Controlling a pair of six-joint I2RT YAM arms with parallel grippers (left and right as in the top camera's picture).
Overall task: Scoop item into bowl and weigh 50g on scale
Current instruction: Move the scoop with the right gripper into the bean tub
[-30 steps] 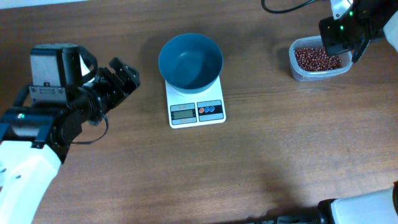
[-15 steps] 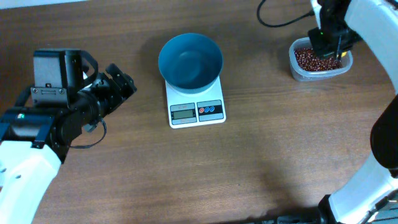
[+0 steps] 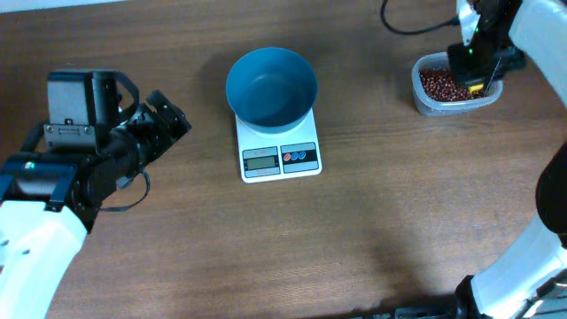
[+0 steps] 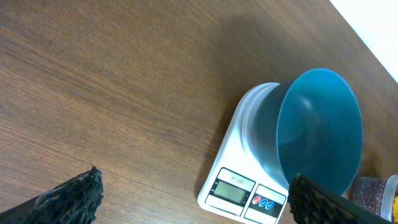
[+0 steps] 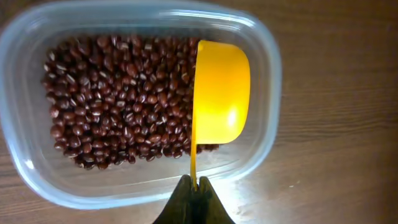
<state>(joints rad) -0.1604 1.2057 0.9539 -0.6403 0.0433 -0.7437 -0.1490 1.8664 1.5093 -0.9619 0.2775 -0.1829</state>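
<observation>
The teal-blue bowl (image 3: 271,86) stands empty on the white scale (image 3: 278,151) at the table's middle; both also show in the left wrist view, bowl (image 4: 320,127) and scale (image 4: 245,186). The red-brown beans (image 3: 440,83) lie in a clear tub (image 3: 454,103) at the back right, also seen in the right wrist view (image 5: 112,106). My right gripper (image 5: 194,185) is shut on the thin handle of a yellow scoop (image 5: 221,90), held over the beans with its cup on edge. My left gripper (image 3: 168,111) is open and empty, left of the scale.
The wooden table's far edge runs along the top, past the bowl. A black cable (image 3: 412,22) trails behind the tub. My left arm's white body (image 3: 35,230) fills the front left corner.
My right gripper has come down over the tub with the scoop. The left arm has barely moved.
</observation>
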